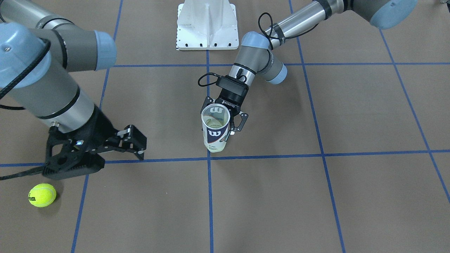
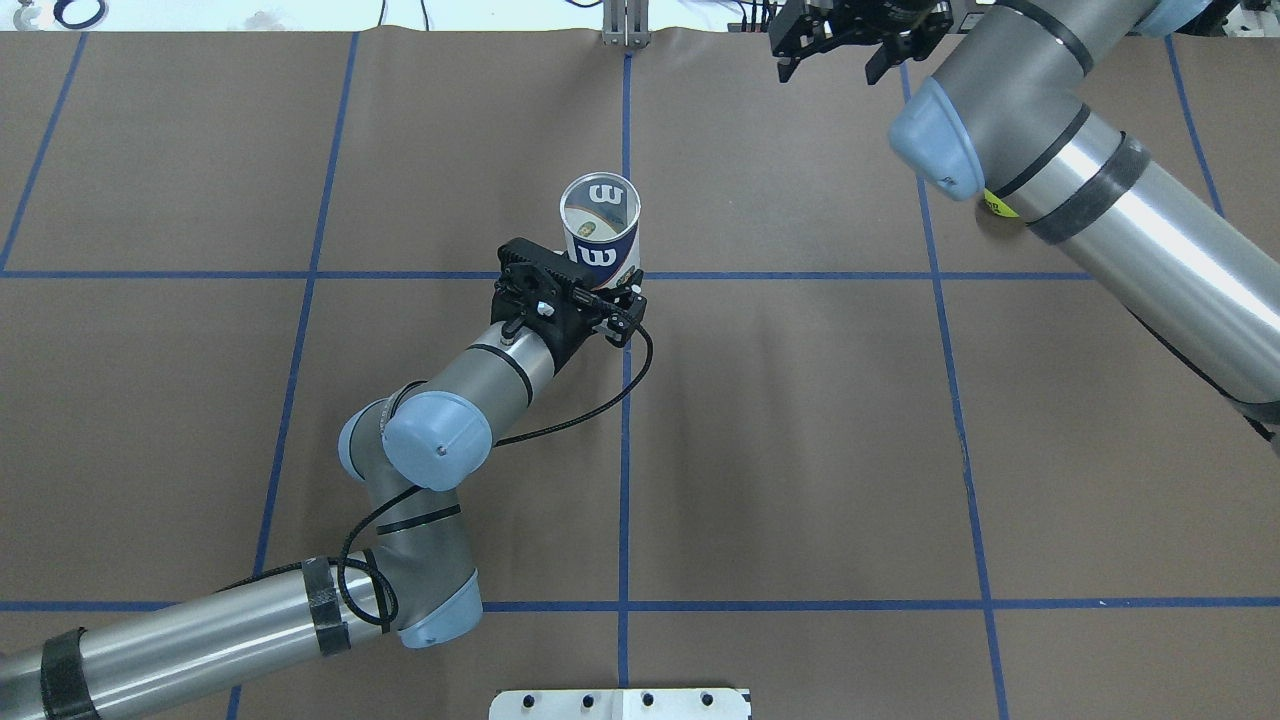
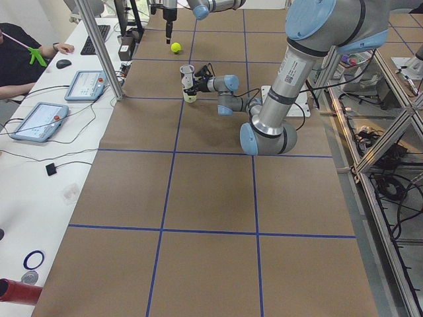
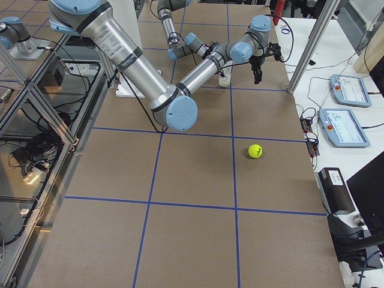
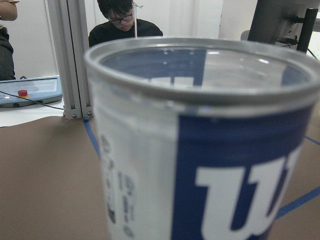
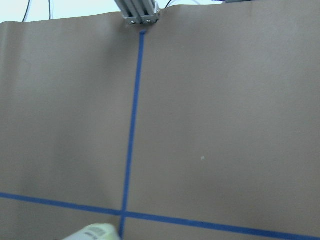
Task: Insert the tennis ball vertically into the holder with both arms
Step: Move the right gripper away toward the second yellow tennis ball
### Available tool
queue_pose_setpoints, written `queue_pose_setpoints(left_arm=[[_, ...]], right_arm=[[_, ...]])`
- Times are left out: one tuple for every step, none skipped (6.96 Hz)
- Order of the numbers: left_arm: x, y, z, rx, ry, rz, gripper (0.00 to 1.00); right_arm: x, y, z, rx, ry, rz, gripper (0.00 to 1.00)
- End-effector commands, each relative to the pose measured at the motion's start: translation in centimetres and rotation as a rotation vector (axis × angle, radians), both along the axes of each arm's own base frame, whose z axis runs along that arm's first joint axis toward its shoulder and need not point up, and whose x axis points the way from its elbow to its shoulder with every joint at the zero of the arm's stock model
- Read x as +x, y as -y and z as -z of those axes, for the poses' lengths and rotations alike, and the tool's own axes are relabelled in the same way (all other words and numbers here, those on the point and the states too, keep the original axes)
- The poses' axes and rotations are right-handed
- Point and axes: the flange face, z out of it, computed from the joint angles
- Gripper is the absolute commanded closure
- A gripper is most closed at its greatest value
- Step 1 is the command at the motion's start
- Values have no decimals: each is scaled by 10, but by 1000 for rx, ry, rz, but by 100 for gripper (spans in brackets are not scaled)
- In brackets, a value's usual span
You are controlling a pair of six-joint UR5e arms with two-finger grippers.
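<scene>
Between left fingers, holder upright, tennis ball apart

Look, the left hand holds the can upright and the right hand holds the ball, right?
No. The front-facing view shows the right hand open and empty; the ball lies on the table. The left hand does hold the can upright.

We read a white "W" on the navy label of the holder at mid-frame. "ROBOTIQ" stands on the body of the left gripper, just above. The black print on the tennis ball, lower left, is too small for us to read.
</scene>
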Motion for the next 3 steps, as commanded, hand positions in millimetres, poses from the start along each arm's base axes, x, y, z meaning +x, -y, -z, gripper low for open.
queue_pose_setpoints(left_arm=[[-3, 4, -1, -1, 2, 5, 20], [-3, 4, -2, -1, 2, 5, 20], [-3, 4, -5, -2, 6, 5, 20]], right_arm=[[43, 48, -104, 96, -125, 94, 1], [61, 53, -160, 125, -132, 94, 1], [70, 61, -183, 147, -153, 120, 1]])
